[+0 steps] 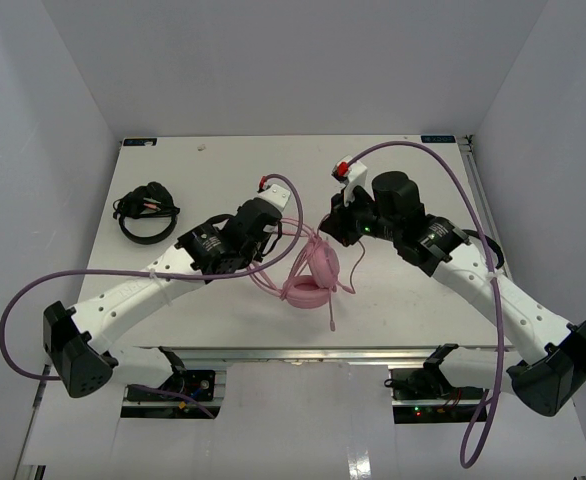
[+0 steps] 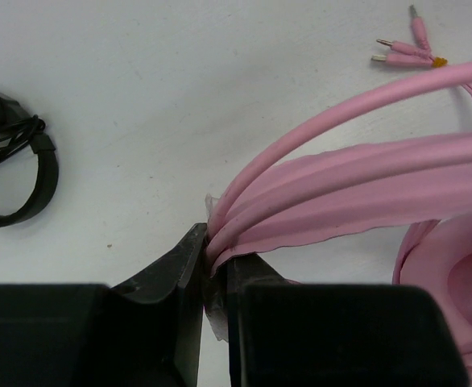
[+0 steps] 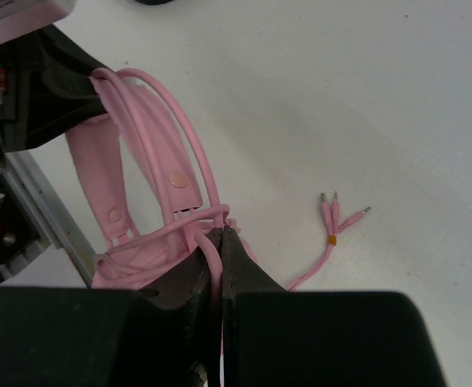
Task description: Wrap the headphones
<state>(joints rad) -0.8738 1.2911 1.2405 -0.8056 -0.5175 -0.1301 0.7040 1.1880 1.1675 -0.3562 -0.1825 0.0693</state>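
The pink headphones (image 1: 311, 278) hang in the air between my two arms, ear cups down and headband up. My left gripper (image 1: 278, 240) is shut on the top of the headband (image 2: 357, 181), with its thin frame tubes and strap (image 2: 325, 121) pinched in the same grip (image 2: 214, 246). An ear cup (image 2: 457, 278) shows at the lower right of the left wrist view. Just to the right of the headband (image 3: 131, 161), my right gripper (image 3: 221, 232) (image 1: 335, 232) is shut on the thin cable. The cable's plugs (image 3: 337, 216) hang loose in the air.
A black headset (image 1: 145, 210) (image 2: 14, 173) lies at the back left of the table. Purple robot hoses (image 1: 443, 170) arc above both arms. The white table's front edge (image 1: 333, 352) runs just behind the arm bases.
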